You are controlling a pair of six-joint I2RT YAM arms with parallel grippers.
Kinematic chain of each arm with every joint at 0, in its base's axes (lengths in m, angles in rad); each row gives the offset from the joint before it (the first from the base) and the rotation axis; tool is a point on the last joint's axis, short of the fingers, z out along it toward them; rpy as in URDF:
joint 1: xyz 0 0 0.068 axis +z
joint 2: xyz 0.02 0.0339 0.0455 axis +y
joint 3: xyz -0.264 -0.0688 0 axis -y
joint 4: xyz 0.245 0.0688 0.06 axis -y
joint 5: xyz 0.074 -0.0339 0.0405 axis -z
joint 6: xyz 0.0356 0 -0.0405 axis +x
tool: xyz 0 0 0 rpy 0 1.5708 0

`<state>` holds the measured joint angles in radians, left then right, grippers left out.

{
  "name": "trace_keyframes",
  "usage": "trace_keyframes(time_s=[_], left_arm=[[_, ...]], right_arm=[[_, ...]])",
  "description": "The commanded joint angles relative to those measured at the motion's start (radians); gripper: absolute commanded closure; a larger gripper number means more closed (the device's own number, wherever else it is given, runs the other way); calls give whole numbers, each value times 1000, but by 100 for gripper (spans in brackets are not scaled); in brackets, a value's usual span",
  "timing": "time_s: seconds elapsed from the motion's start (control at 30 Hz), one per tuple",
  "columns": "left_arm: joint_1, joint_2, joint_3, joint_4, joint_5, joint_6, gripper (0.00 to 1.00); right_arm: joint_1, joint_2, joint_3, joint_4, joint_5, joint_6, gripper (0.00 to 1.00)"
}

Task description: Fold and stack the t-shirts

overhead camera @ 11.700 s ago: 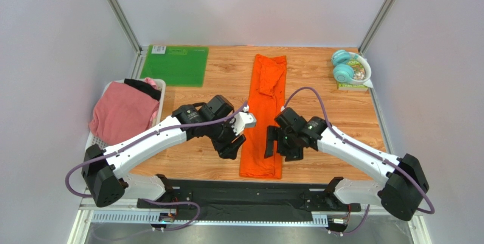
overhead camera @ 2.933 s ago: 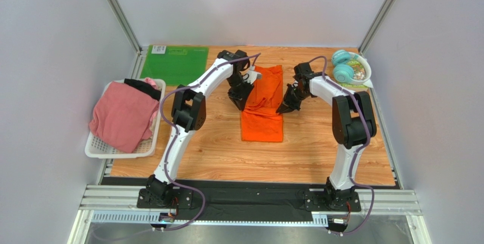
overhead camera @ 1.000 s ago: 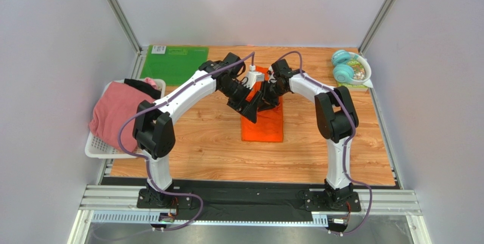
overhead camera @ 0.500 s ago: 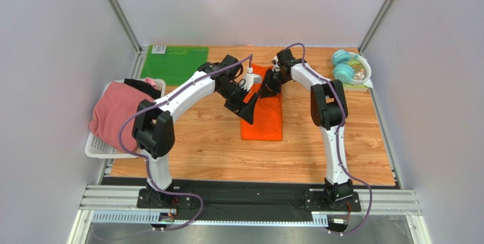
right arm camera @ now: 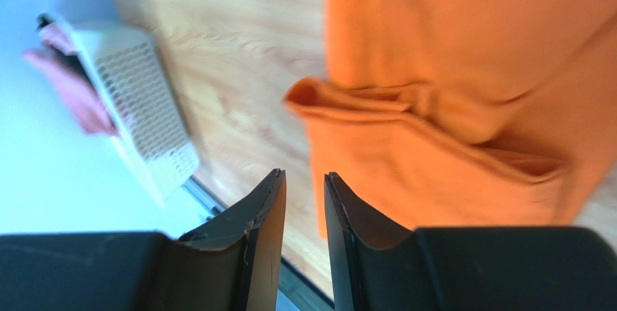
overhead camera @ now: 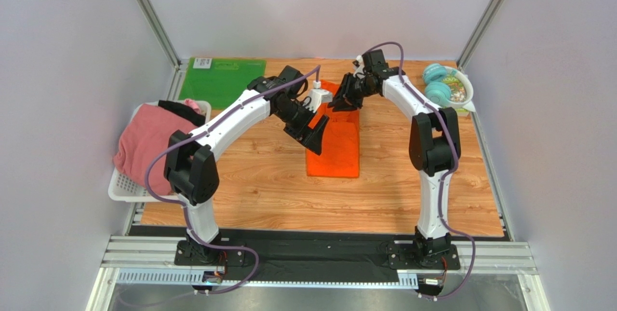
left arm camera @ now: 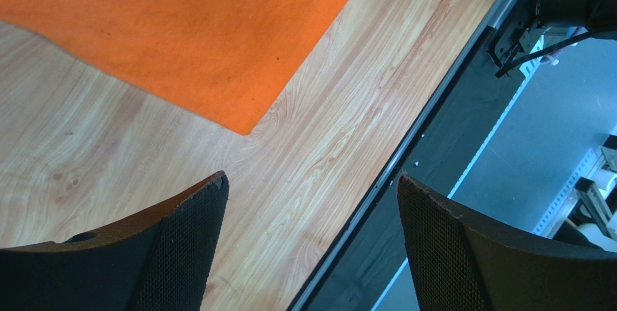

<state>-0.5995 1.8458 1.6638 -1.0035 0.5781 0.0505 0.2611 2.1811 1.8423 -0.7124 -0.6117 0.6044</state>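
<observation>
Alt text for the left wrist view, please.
The left end effector hangs open and empty above a wooden table. A flat orange t-shirt fills the upper left; a black rail borders the table at right.

Enclosed work cell, seen from above.
Wood-grain table [overhead camera: 253, 188] bounded by 3 plain pale grey walls [overhead camera: 319, 7]; 2 aluminium posts [overhead camera: 148, 14] rise at its far corners; black base rail [overhead camera: 311, 254] along the near edge.

Seen from above, the left gripper [overhead camera: 319, 134] and right gripper [overhead camera: 342, 101] cover the orange shirt's [overhead camera: 337, 153] far end. The black shirt [overhead camera: 179, 111] lies mostly under the pink shirt [overhead camera: 152, 145]. The right wrist view blurs the basket [right arm camera: 141, 101].
</observation>
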Motion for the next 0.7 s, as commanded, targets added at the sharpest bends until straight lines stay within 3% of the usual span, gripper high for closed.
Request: trace_keyframes(time_s=[0.0,0.37,0.67], left_arm=[[15,-80,51,17,3,15,8],[24,-69,76,-7,2,14,8],[14,-46,100,-12,57,0,9]], right_arm=[[76,-32,-75,148,-106,63,68],[99,218,-23,171,-152,86,69],[89,226,-8,149,-194,46,66]])
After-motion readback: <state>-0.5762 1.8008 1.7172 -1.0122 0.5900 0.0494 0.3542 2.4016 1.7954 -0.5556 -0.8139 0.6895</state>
